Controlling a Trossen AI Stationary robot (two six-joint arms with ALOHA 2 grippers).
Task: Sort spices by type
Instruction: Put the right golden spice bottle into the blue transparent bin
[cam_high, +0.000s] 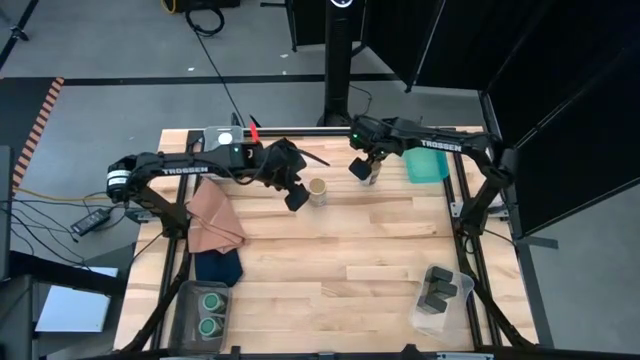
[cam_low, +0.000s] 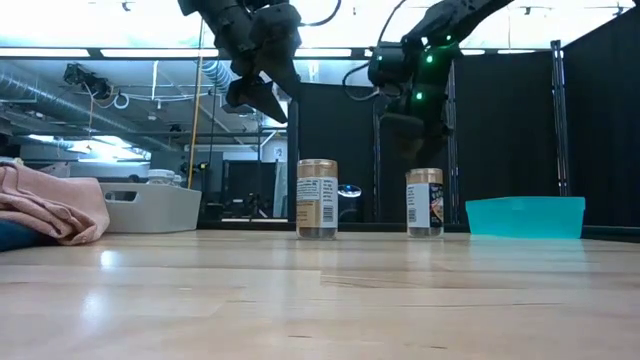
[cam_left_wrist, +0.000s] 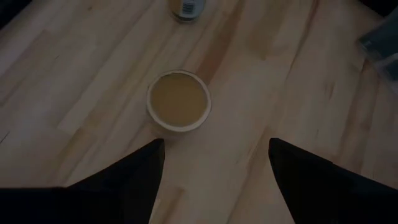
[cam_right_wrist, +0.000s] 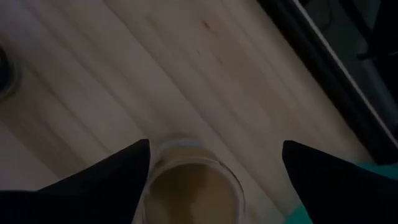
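Two tan-lidded jars stand upright on the worktop near its far edge, well apart: one (cam_high: 318, 191) under the left gripper (cam_high: 296, 199), one (cam_low: 424, 203) under the right gripper (cam_high: 360, 170). Both jaws are released, holding nothing. The jars look rigid, smooth and light; take them around the lid. The low view best shows their labels, and only the high view shows the green-lidded jars (cam_high: 210, 311) in a bin.

Both arms are dark, jointed tubes bearing white "TROSSEN" lettering along the forearm. The left arm (cam_high: 165, 165) has a white band near its base. The right arm (cam_high: 440, 147) shows small green lights by its wrist. Each ends in two dark, wedge-shaped fingers (cam_left_wrist: 134, 180).
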